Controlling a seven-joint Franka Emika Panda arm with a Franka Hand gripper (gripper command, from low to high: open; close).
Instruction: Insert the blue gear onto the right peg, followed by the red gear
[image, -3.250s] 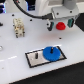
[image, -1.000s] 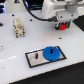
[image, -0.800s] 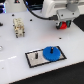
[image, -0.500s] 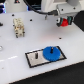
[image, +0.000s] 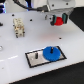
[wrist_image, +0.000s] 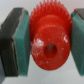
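- The exterior view shows the whole scene: a white worktop (image: 15, 55) with the grey, black-bordered plate (image: 35, 59) lying on it toward the near side.
- The blue gear (image: 49, 53) sits flat on the plate's end toward the exterior view's right, where the right peg is; the peg itself can be made out sticking up through the gear.
- A short dark pin (image: 36, 56) stands on the plate's other end, apart from the blue gear.
- High in the exterior view, toward its right, the gripper (image: 59, 20) hangs above the worktop with the red gear (image: 59, 21) at its tip, well apart from the plate.
- A small beige block (image: 19, 27) stands on the worktop toward the exterior view's left.
- Only the wrist view shows the grasp closely: the red gear (wrist_image: 48, 42), toothed rim and central hole visible, fills the gap, and the jaws pinch it from both sides with teal pads (wrist_image: 21, 37) pressed against its rim.
- The wrist view shows neither the plate nor the blue gear.
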